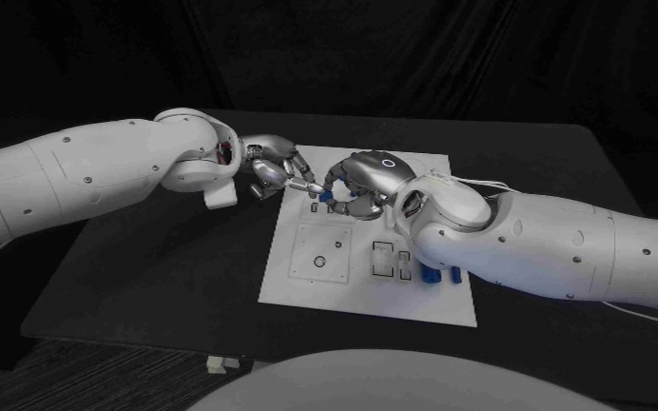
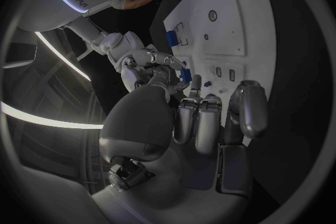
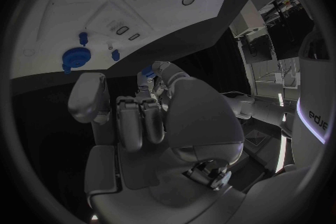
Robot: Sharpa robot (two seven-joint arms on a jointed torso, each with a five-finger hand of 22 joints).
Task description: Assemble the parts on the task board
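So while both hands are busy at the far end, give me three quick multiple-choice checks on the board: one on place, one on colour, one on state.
1. Where does the cluster of loose parts beside the right arm lie?
A. At the board's near right edge
B. On the bare table left of the board
C. At the board's far right corner

2. What colour are those parts?
A. Grey
B. Blue
C. Red

3. The round opening in the board's square panel is:
A. Filled with a blue part
B. Covered by a hand
C. Uncovered, with no blue part in it

Answers:
1 A: the parts sit on the task board at its near right edge, against the right arm.
2 B: they show blue against the white plate.
3 C: the round opening shows as a bare ring.
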